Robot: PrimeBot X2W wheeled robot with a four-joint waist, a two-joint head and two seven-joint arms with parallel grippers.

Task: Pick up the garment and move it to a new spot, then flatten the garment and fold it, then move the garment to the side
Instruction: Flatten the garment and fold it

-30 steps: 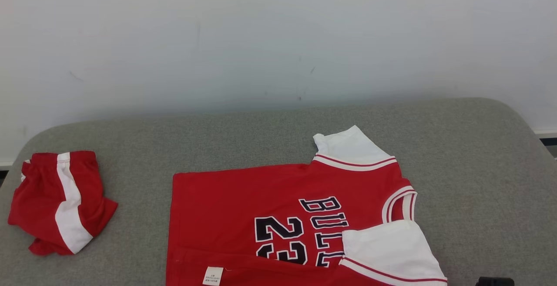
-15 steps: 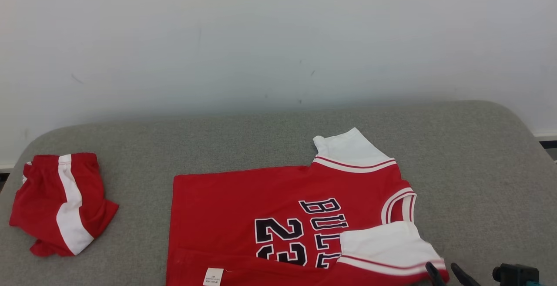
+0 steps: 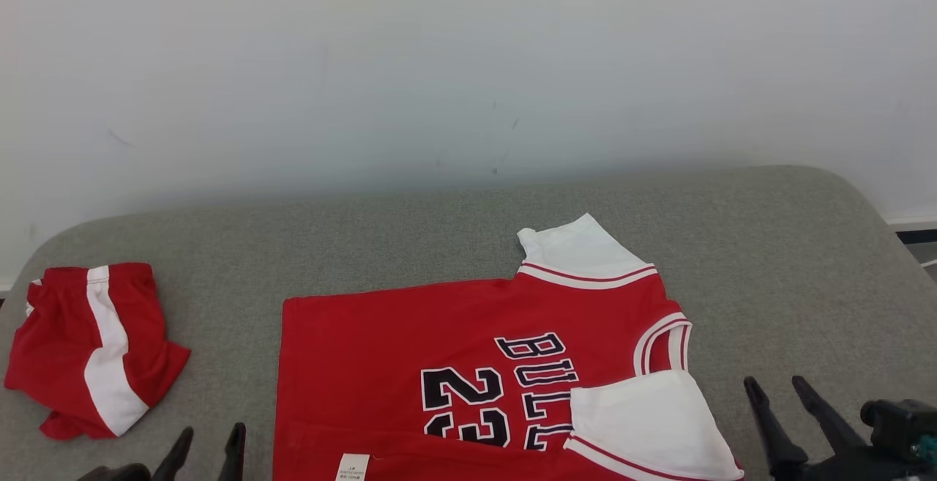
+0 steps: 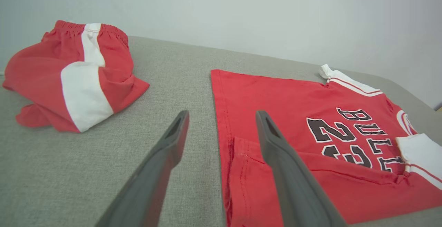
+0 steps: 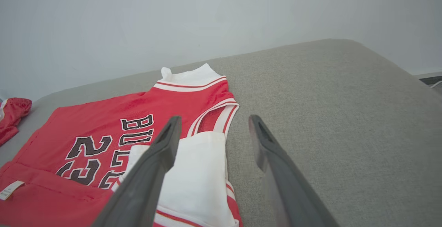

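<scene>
While both tools are being held released, fingers spread and nothing between them, the step in hand is being judged as the folding of the red Bulls jersey (image 3: 381,349). Its near edge is lying turned up with the label (image 3: 355,466) showing, and its near white sleeve (image 3: 644,415) is lying folded onto the lettering.

For a clean fold, the doubled near edge is best being pinched at both ends at once, both layers together. It should then be lifted only a little and carried evenly toward the far edge, so that the cloth is not being dragged across the grey cloth-covered desk (image 3: 790,247). The tucked sleeve is at risk of slipping out if the right end is being raised faster than the left.

The jersey is lying flat between the two tools. The left tool (image 3: 211,437) is hovering just beside the hem end; in its wrist view its right finger is lying over the turned-up corner and its left finger over bare desk. The right tool (image 3: 774,386) is hovering just beside the collar end; in its wrist view its left finger is lying over the near white sleeve and its right finger over bare desk. A pair of red shorts (image 3: 80,349) is lying well apart, beyond and to the left of the left tool, and is best being left untouched.
</scene>
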